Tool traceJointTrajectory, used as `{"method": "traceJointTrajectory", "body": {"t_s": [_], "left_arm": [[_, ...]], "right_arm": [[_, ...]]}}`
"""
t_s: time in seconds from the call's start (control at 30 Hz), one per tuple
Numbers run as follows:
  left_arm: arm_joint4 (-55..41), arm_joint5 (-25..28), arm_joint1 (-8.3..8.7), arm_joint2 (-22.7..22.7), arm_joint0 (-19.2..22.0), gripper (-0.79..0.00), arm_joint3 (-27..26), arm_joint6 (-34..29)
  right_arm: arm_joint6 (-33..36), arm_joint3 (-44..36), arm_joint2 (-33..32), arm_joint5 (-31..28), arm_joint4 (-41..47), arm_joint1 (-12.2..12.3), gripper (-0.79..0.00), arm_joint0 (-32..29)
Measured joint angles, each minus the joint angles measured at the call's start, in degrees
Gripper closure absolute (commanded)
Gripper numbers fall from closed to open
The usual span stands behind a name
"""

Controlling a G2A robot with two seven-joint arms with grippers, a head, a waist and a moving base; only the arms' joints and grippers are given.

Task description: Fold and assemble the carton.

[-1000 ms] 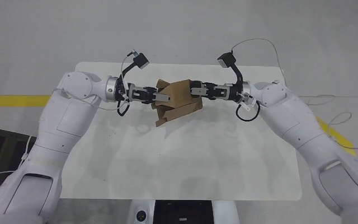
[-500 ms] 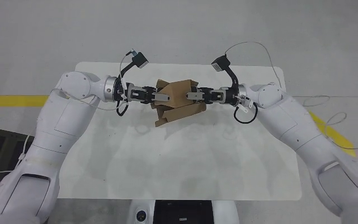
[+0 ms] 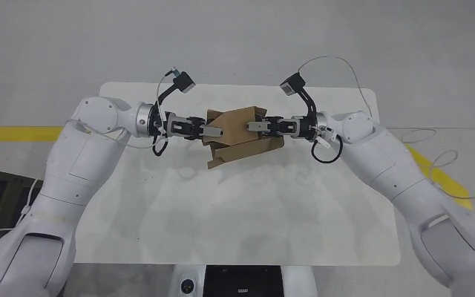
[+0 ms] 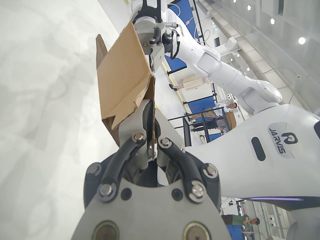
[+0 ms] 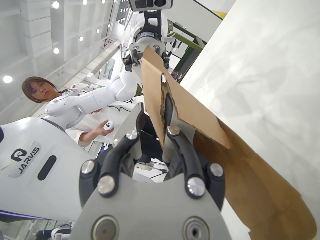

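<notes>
Over the far half of the white table (image 3: 223, 223), about midway across it, the brown carton (image 3: 239, 132) is held between the two arms, which come at it from opposite sides and lie almost in one line; the left gripper (image 3: 215, 129) meets the carton's left end and the right gripper (image 3: 256, 126) its right end, so the cardboard spans the short gap between them; the carton is only partly formed, its panels standing at different angles, with one broad face turned upward, a lower flap (image 3: 216, 159) jutting toward the near side under the left gripper, and a longer panel reaching out beneath the right wrist; whether that lowest flap touches the tabletop cannot be told from above; in the left wrist view the left gripper (image 4: 149, 112) has its fingers pressed together on a thin edge of the carton (image 4: 122, 76), the board running up and away from the pinch with a creased, torn-looking corner just beside the pads, and the table (image 4: 37, 81) lying pale behind it; in the right wrist view the right gripper (image 5: 155, 112) is still closing on a panel of the carton (image 5: 190, 116), one finger on each side, the dark pad of one finger (image 5: 169, 107) showing through a notch cut in the board; a second, darker panel slopes off past the wrist, with the table (image 5: 262, 51) beyond it.
</notes>
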State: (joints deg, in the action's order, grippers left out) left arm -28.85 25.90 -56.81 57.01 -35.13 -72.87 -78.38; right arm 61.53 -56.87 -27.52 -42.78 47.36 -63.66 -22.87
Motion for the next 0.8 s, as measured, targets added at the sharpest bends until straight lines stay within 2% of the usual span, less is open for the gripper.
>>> {"method": "traceJointTrajectory", "body": {"t_s": [0.17, 0.3, 0.43, 0.53, 0.57, 0.67, 0.8], "left_arm": [[-0.2, -0.2, 0.38, -0.1, -0.3, 0.0, -0.7, -0.2], [-0.4, -0.2, 0.66, -0.2, -0.6, 0.0, -1.2, -0.2], [-0.6, -0.2, 0.91, -0.4, -0.7, 0.0, -1.7, -0.2], [-0.7, -0.2, 1.1, -0.4, -0.8, 0.0, -1.9, -0.2], [-0.7, -0.2, 1.16, -0.4, -0.8, 0.0, -1.9, -0.2], [-0.7, -0.1, 1.37, -0.5, -0.9, -0.785, -2.4, -0.1], [-0.7, 0.1, 1.69, -0.6, -1.1, -0.785, -3.0, 0.1]], "right_arm": [[-0.1, 0.1, 0.5, -0.1, -0.5, -0.7, -0.188, 0.1], [-0.1, -0.1, 0.9, -0.1, -0.6, -1.3, -0.154, 0.3], [-0.4, 0.1, 1.2, -0.4, -0.6, -1.7, -0.102, 0.5], [-0.5, 0.3, 1.3, -0.5, -0.7, -1.9, 0.0, 0.5], [-0.5, 0.4, 1.4, -0.5, -0.7, -1.9, 0.0, 0.5], [-0.5, 0.5, 1.4, -0.5, -0.7, -1.9, 0.0, 0.3], [-0.6, 1.0, 1.4, -0.6, -1.2, -1.8, 0.0, 0.2]]}}
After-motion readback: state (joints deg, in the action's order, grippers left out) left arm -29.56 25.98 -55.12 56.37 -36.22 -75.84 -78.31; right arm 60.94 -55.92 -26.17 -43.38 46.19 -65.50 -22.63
